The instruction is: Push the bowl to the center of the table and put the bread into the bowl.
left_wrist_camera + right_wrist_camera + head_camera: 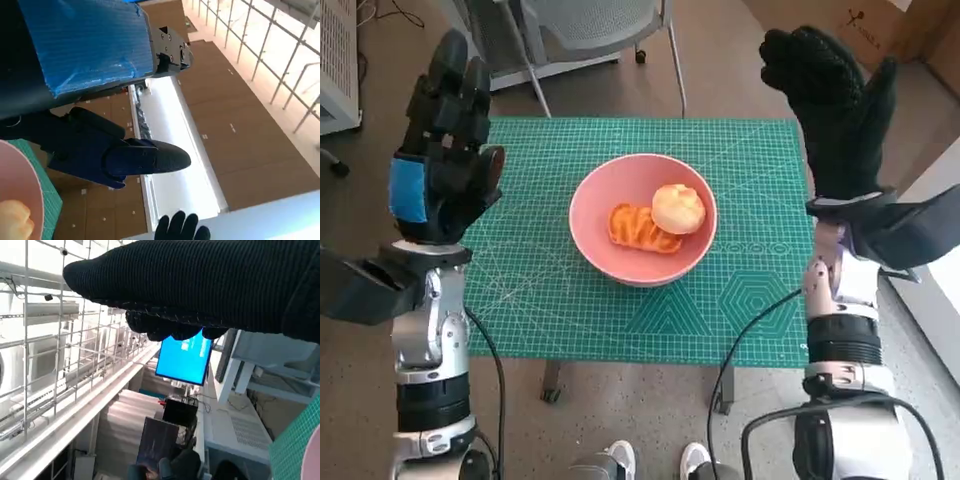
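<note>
1. The bowl (642,231) sits about mid-counter (750,300), on the green mat.
2. Bread (678,208) lies inside it, beside an orange pastry (641,229).
3. Left hand (445,150) and right hand (830,95) are raised clear, fingers spread, holding nothing (looks finished to me).

The bowl (642,232) is pale pink. In it the round bread (678,208) is light yellow and the flat bread (640,228) is orange. The table (550,290) is green with a thin white grid and line pattern. The left hand (445,150) is black with blue tape; the right hand (832,105) has a black knitted glove.
</note>
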Available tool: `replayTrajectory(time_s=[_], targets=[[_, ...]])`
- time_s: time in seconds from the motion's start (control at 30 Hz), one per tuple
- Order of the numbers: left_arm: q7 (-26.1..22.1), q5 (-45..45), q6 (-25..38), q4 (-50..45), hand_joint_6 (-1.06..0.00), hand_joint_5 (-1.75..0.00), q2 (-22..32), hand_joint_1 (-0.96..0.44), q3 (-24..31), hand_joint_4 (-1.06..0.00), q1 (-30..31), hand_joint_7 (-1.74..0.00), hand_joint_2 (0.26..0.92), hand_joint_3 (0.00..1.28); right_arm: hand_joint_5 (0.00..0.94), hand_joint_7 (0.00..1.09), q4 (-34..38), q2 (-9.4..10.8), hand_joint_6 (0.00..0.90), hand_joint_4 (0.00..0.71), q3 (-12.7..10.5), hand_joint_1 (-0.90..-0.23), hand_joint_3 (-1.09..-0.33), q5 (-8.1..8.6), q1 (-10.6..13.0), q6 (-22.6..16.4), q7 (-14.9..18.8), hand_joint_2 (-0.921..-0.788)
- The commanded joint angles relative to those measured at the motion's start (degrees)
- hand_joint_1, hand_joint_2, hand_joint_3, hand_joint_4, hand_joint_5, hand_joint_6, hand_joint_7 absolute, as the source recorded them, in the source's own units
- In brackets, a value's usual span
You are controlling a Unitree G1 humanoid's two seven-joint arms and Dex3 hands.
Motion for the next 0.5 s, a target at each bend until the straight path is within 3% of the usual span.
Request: replayTrajectory(time_s=[0.03,0.5], targets=[[-0.8,-0.3,0.0,-0.4,-0.15,-0.01,0.3,-0.73,-0.5,-0.07,-1.0,-0.03,0.921,0.34,0.0,0.0,-0.6,-0.9,0.395,0.248,0.2,-0.679,-0.579,-1.1,1.7,0.3,-0.8,-0.921],[-2.2,-1.3,1.1,-1.5,-0.13,0.0,-0.1,-0.67,-1.1,-0.04,-0.2,-0.03,0.921,0.33,0.008,0.0,-1.4,-1.7,0.395,0.268,0.1,-0.673,-0.574,-0.71,2.9,-0.3,-0.7,-0.921]])
